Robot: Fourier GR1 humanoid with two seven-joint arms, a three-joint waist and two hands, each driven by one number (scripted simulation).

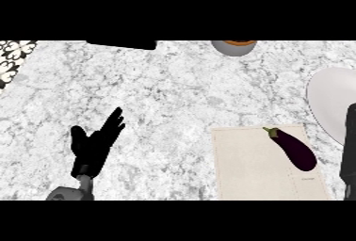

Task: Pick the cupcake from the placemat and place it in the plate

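A beige placemat (257,169) lies at the lower right, and a dark purple eggplant (295,150) rests on its right part. No cupcake shows on the placemat. A white plate (330,94) sits at the right edge, partly cut off. At the top edge is a grey round object with an orange-brown top (234,46), half cut off; whether it is the cupcake I cannot tell. My left hand (94,143) rests open at the lower left, fingers up, holding nothing. My right hand (350,146) shows only as a black strip at the right edge, overlapping the plate's lower part.
The counter is white-grey marble. A flat black object (122,44) lies along the top edge. A black-and-white patterned piece (12,59) fills the top left corner.
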